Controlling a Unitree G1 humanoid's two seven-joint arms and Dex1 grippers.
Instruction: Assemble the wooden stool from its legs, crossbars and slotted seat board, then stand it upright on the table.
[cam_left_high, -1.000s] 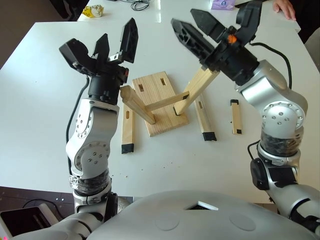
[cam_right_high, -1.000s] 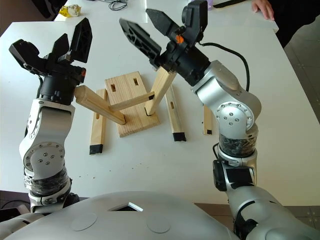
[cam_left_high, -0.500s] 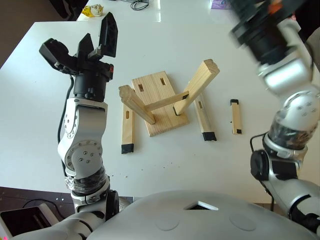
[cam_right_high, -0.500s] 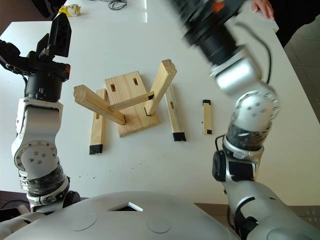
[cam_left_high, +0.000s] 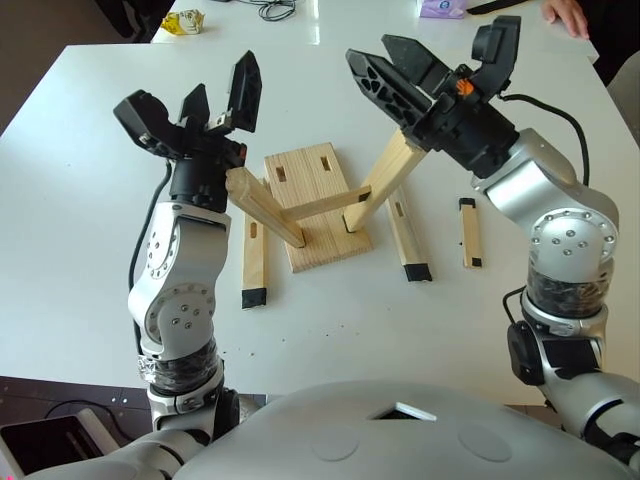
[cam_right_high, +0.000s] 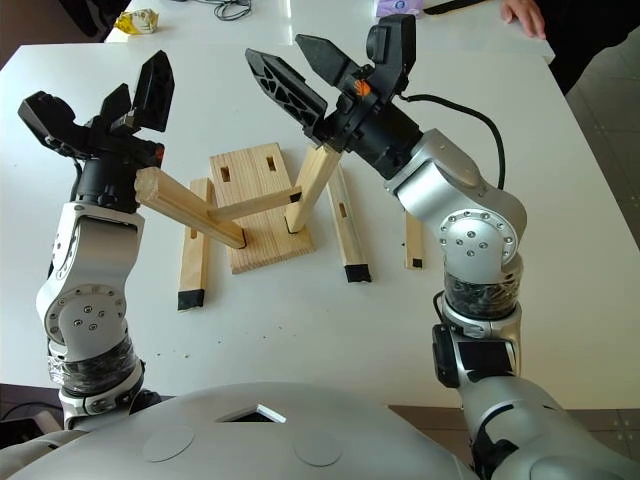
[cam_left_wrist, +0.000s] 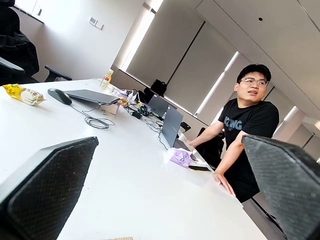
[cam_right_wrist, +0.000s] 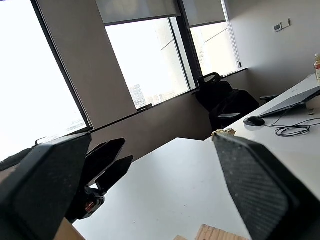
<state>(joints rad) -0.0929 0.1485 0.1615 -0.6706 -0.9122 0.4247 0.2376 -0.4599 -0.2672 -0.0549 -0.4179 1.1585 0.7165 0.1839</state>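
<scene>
A large white table (cam_left_high: 80, 150) stands in a bright office. From the head camera, a yellow snack packet (cam_left_high: 186, 20) lies at eleven o'clock near its far edge, black cables (cam_left_high: 275, 10) at twelve, and a purple packet (cam_left_high: 440, 8) at one. Dark floor (cam_left_high: 35, 50) shows at ten o'clock and grey floor (cam_right_high: 610, 130) at three. Tall windows (cam_right_wrist: 150, 65) with partly lowered roller blinds (cam_right_wrist: 140, 10) let in strong daylight. A black office chair (cam_right_wrist: 225, 102) stands beyond the table. A laptop (cam_left_wrist: 92, 96) and a mouse (cam_left_wrist: 59, 95) lie on the tabletop, with a white wall (cam_left_wrist: 65, 40) behind.
</scene>
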